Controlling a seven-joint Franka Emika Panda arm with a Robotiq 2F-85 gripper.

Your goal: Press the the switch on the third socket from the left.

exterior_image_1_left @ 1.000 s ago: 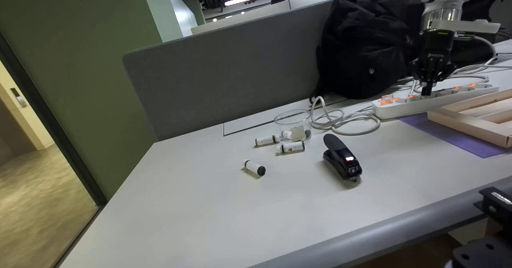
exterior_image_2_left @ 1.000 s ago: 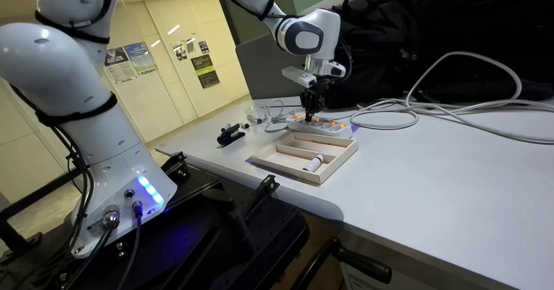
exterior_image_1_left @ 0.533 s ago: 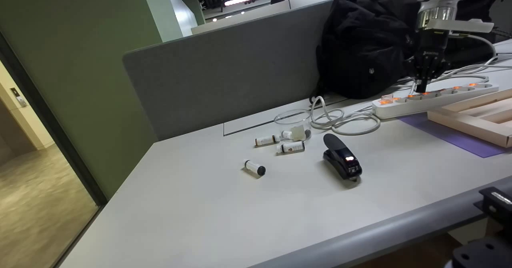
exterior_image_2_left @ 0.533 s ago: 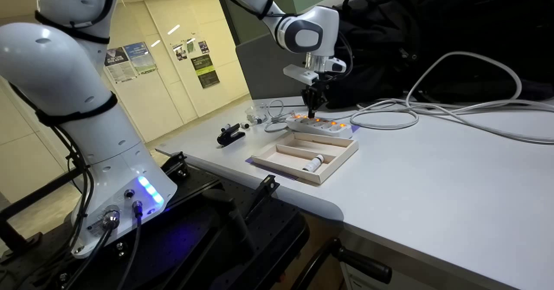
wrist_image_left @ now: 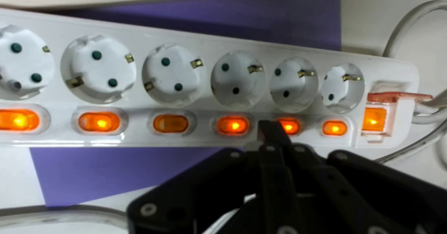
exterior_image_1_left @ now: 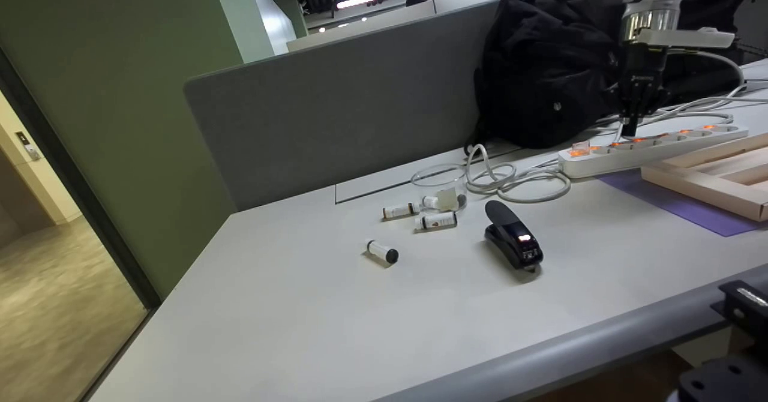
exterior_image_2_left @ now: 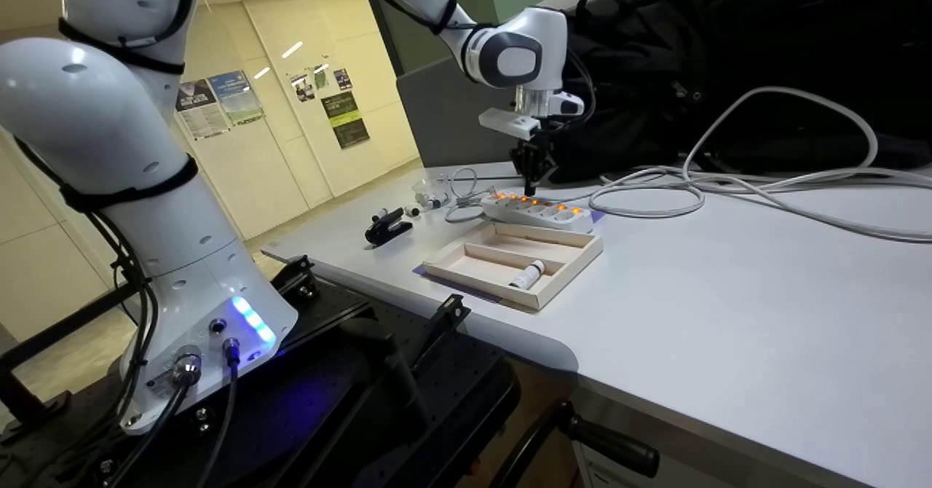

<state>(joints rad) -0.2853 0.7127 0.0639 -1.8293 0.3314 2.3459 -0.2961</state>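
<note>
A white power strip lies on the desk with a row of sockets and orange switches; it also shows in an exterior view and in the wrist view. In the wrist view the third switch from the left is dim; the other switches, including the third from the right, glow. A red flap stands raised by the square main switch. My gripper is shut and empty. Its tips overlap part of a lit switch in the wrist view. In both exterior views the tips are just above or behind the strip.
A wooden divided tray with a small bottle stands beside the strip on a purple sheet. A black stapler, several bottles, a clear cup, cables and a black backpack are nearby.
My shut gripper has risen and drawn back from the strip, toward the left in an exterior view. A lit switch that its tips covered one second ago now shows.
</note>
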